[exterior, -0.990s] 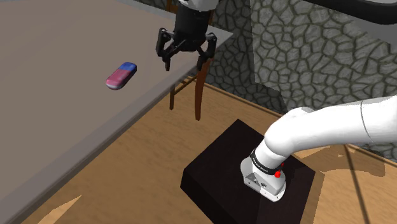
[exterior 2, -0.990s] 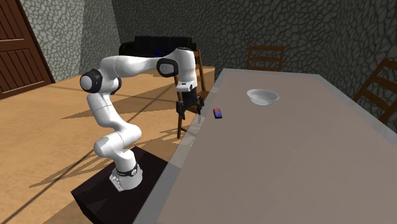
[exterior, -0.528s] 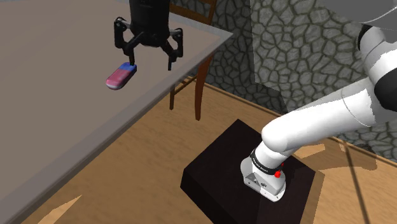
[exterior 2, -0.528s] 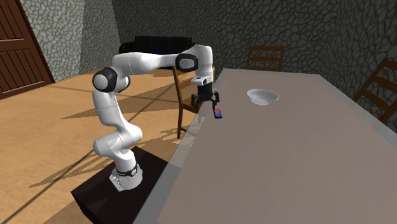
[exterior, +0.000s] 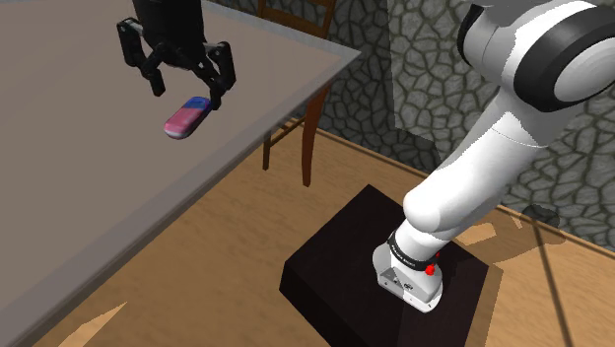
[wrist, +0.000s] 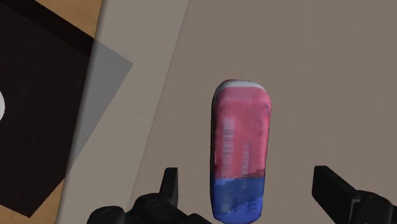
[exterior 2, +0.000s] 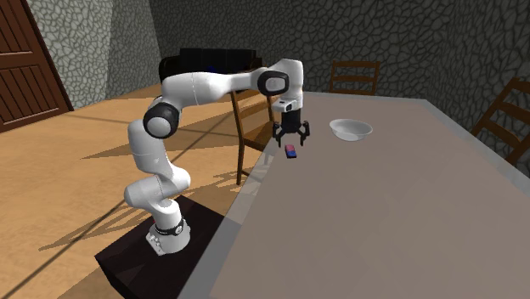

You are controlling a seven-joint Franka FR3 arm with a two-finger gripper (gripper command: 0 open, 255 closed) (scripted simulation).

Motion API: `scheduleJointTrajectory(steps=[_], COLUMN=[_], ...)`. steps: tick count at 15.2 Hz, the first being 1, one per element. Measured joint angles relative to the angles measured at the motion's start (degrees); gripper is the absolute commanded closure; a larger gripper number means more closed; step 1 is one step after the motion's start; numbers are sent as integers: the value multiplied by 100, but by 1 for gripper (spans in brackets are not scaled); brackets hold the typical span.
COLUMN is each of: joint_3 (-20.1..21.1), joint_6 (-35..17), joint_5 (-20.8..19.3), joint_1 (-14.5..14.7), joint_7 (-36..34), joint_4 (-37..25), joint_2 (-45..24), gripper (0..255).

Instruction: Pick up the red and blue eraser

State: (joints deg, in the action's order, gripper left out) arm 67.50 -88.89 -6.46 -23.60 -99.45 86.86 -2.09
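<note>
The eraser, pink-red with a blue end, lies flat on the grey table near its edge. My black gripper hangs open just above it, fingers spread to either side. In the second exterior view the gripper points down over the eraser. The wrist view has the eraser lengthwise between the open gripper, blue end nearest the hand, and neither finger touches it.
A white bowl sits farther along the table. Wooden chairs stand at the far end and at the side; another chair is by the table corner. My dark stand rests on the wooden floor.
The gripper has swung from off the table's corner toward the shoulder view's left and now hovers over the eraser. It stayed open. The eraser has not moved.
</note>
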Motion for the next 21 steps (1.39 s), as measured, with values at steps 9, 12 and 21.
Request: scheduleJointTrajectory(steps=[9,12,21], joint_3=[-69,-78,0], joint_6=[-357,-383,-116], joint_5=[246,267,47], joint_1=[-103,-110,-33], joint_7=[101,123,-15], joint_4=[499,506,125], joint_2=[286,308,51], gripper=[255,255,255])
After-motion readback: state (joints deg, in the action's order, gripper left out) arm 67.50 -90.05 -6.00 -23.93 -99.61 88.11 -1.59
